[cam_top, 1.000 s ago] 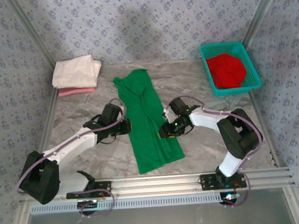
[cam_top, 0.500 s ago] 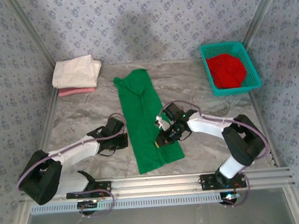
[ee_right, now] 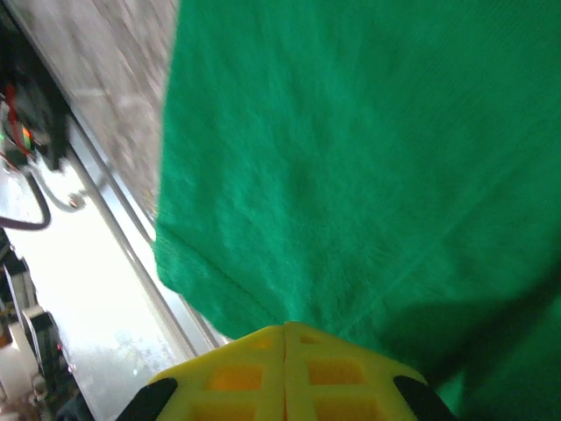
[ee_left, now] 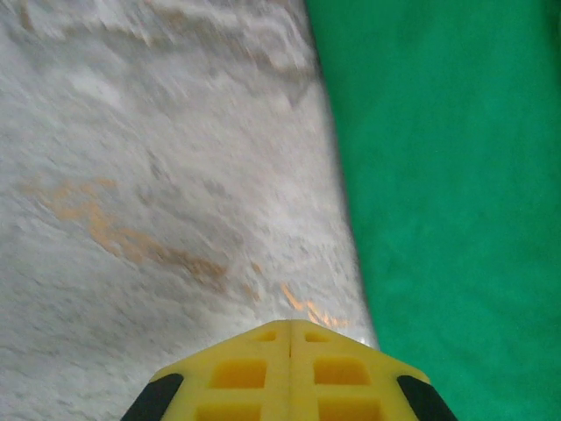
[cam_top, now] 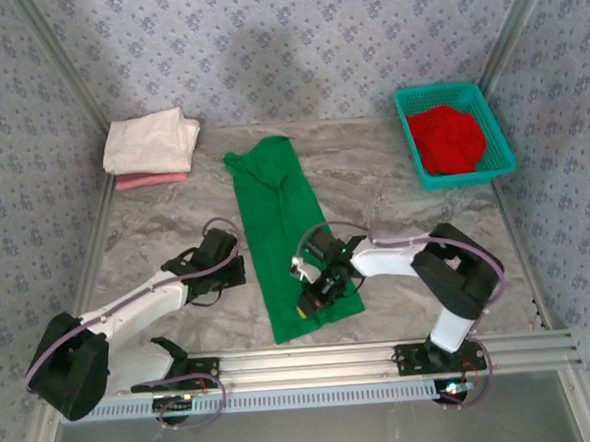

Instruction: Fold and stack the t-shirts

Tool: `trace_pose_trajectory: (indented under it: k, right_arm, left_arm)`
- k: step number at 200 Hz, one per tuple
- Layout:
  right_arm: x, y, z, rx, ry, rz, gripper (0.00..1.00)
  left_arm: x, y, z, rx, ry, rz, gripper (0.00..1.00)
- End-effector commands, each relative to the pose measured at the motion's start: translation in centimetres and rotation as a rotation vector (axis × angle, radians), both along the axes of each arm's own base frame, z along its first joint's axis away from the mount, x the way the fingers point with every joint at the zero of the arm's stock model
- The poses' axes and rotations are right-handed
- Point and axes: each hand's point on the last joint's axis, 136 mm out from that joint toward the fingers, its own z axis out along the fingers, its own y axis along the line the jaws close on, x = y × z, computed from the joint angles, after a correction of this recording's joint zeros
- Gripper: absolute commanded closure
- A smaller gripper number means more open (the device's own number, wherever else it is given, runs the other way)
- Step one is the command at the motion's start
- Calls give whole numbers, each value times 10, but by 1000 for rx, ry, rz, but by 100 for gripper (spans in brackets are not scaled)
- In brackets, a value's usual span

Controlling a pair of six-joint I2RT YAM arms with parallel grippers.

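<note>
green t-shirt [cam_top: 274,212] narrow, crosswise fold due; both jaws pressed together; right at hem [cam_top: 291,326] needs sure pinch.

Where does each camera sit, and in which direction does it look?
Top external: above and behind, looking down on table, green t-shirt, left arm, right arm.
Left wrist: looks past shut left fingers at table and shirt edge.
Right wrist: looks past shut right fingers at the shirt's hem.
Shared: the green t-shirt, in all three.
</note>
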Motion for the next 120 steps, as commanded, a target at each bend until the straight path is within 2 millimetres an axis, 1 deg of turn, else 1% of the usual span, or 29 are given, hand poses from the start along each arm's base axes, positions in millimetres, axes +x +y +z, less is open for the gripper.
trace_pose_trajectory:
  k: [1,8,15,28,35,49,58,66,70,80,87,97,99,107,112,114,116,120]
  right_arm:
    - [-14,21,-1,64,17,46,92]
    - [-15,25,2,70,8,57,91]
    - [-15,31,11,95,-3,73,91]
    - [-13,38,29,146,-32,84,91]
    - [-11,40,42,175,-53,85,91]
    - [1,41,70,235,-109,61,90]
    - [16,37,84,255,-147,20,89]
    - [35,31,95,265,-180,-39,89]
    - [48,27,99,269,-192,-80,90]
    - [83,16,110,279,-216,-193,90]
    - [110,8,114,280,-232,-271,93]
    - [153,-9,113,211,-277,-395,99]
    - [161,-14,108,177,-279,-421,100]
    - [196,-28,104,81,-320,-509,100]
    - [214,-31,101,44,-341,-530,100]
    - [218,-35,94,21,-342,-536,100]
    - [230,-33,101,28,-364,-543,100]
    - [246,-34,102,17,-388,-553,100]
  left_arm:
    - [30,1,27,1,-116,10,100]
    - [35,1,31,3,-129,10,100]
    - [40,1,35,5,-137,10,100]
    - [48,2,42,9,-156,16,100]
    - [52,2,46,5,-166,17,100]
    - [61,1,54,-15,-193,17,100]
    - [68,1,58,-25,-209,17,100]
    - [77,0,62,-31,-224,21,100]
    - [82,0,63,-34,-228,22,100]
    - [97,-4,66,-49,-228,17,100]
    - [110,-7,69,-50,-229,14,100]
    - [129,-9,71,-31,-226,20,100]
    - [133,-9,70,-24,-222,24,100]
    - [150,-8,69,1,-215,44,100]
    - [160,-9,68,8,-207,57,100]
    - [164,-9,67,9,-205,63,100]
    - [168,-9,66,9,-200,68,100]
    - [176,-10,64,5,-194,76,100]
